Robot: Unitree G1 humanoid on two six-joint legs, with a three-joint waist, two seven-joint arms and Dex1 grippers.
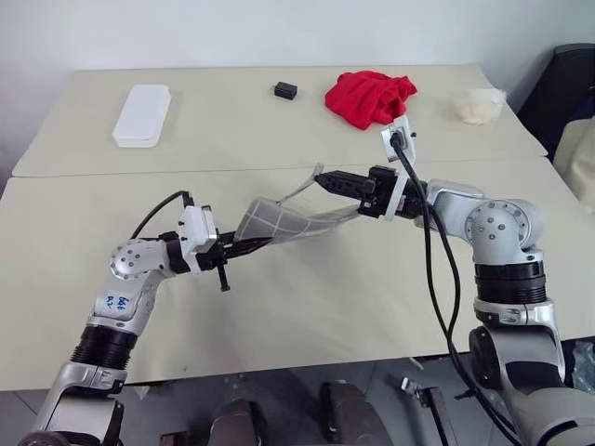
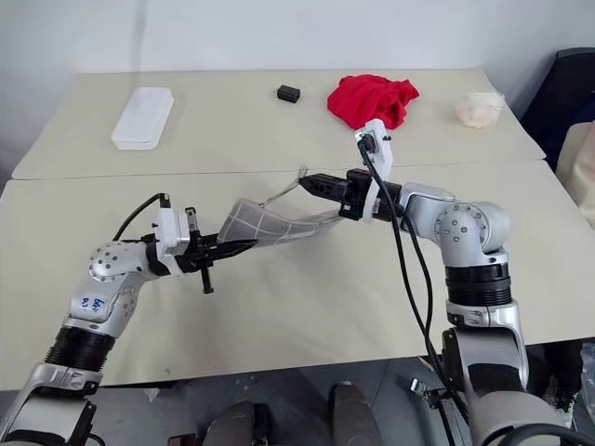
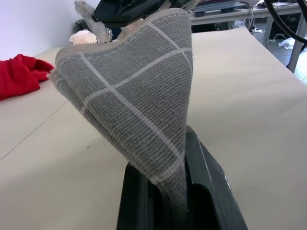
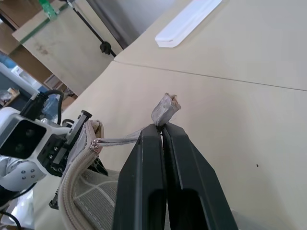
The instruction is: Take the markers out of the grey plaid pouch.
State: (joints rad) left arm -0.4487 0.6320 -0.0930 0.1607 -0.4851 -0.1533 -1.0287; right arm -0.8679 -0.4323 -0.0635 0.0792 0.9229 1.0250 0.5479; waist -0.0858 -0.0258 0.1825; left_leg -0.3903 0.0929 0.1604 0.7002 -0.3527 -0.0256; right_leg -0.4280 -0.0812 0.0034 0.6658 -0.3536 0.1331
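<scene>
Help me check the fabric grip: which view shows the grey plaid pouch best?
The left wrist view: the grey plaid pouch looms close, pinched between the left gripper's fingers. Both eye views show it small, stretched between both grippers; the right wrist view shows its edge.

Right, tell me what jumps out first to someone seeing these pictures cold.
First, the grey plaid pouch, stretched in the air above the front table between the left gripper, shut on one end, and the right gripper, shut on the zipper pull. Next, the red cloth bunched on the far table, with a white case at that table's left end.
</scene>
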